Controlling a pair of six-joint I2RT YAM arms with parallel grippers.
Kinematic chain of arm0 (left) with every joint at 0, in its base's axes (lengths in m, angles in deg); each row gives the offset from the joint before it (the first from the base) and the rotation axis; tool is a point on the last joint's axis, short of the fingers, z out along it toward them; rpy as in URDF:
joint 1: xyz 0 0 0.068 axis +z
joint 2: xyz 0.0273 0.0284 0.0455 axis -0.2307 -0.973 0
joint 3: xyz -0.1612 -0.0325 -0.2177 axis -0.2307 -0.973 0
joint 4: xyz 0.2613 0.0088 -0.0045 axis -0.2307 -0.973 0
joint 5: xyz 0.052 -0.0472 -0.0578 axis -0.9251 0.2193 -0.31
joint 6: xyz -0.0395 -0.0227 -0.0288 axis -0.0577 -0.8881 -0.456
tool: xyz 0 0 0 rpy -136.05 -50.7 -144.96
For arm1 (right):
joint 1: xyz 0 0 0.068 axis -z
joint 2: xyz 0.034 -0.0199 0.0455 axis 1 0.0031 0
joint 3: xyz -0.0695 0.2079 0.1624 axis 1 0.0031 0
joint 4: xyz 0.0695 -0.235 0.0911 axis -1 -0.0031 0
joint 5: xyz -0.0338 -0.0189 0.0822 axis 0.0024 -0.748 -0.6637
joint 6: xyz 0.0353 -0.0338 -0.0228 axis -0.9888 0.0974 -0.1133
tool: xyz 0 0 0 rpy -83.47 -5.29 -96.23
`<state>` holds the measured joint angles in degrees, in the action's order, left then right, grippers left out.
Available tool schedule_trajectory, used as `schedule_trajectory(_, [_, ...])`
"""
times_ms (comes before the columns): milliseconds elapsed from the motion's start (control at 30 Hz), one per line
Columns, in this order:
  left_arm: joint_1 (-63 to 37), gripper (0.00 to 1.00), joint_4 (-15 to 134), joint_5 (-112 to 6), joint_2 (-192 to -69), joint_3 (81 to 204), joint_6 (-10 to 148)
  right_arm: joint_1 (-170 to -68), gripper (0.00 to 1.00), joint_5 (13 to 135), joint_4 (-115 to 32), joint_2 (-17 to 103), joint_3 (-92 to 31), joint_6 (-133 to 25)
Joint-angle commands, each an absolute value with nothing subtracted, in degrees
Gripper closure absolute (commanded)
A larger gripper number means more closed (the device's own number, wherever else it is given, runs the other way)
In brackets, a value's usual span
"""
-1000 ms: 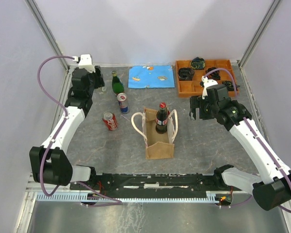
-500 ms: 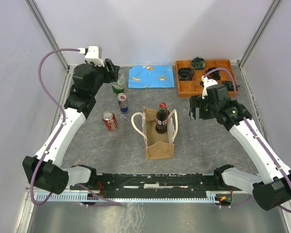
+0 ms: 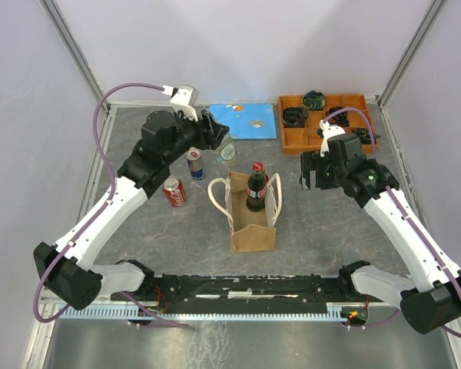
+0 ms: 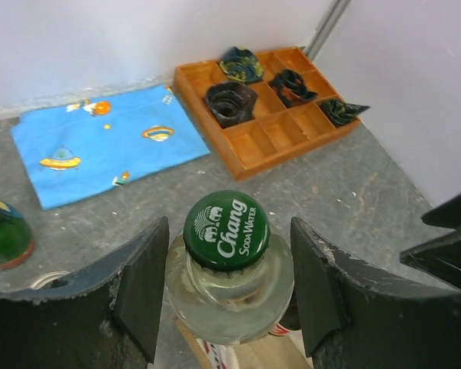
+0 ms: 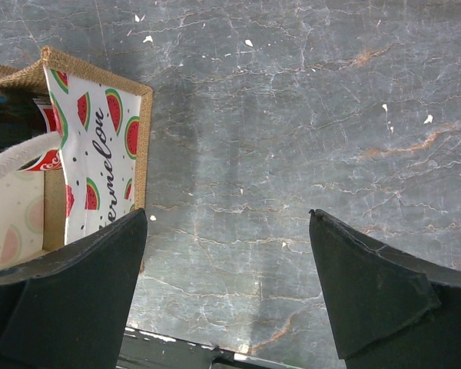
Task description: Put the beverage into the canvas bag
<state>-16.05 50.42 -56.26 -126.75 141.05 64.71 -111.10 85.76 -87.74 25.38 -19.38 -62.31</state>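
- Left gripper (image 3: 221,144): the jaws are closed on a clear glass soda-water bottle (image 4: 227,231) with a green cap. One finger sits on each side of the bottle just below the cap.
- Soda-water bottle position: it is off the table (image 3: 330,223), just far-left of the canvas bag (image 3: 252,234) and at the near edge of the blue cloth (image 3: 250,123). It is not in the bag.
- Canvas bag: it stands upright mid-table with its mouth open. A dark cola bottle (image 3: 255,187) with a red cap stands inside it.
- Right gripper (image 5: 227,223): the jaws are spread wide and hold nothing. It hangs over bare table just right of the bag.
- Other items: a red can (image 3: 174,192) and a blue-and-silver can (image 3: 194,163) are left of the bag. An orange tray (image 3: 286,140) is at far right.
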Motion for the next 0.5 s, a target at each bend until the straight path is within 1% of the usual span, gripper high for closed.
schedule_trajectory(0, [-18.8, 0.97, 60.1, -54.9, -123.2, 142.6, 59.8, -111.3, 0.06, 85.3, -85.9, 23.8, -18.7, -62.2])
schedule_trajectory(467, [-26.1, 0.97, 61.1, -54.7, -122.1, 135.2, 57.5, -111.3, 0.06, 86.5, -86.5, 23.6, -18.6, -62.3])
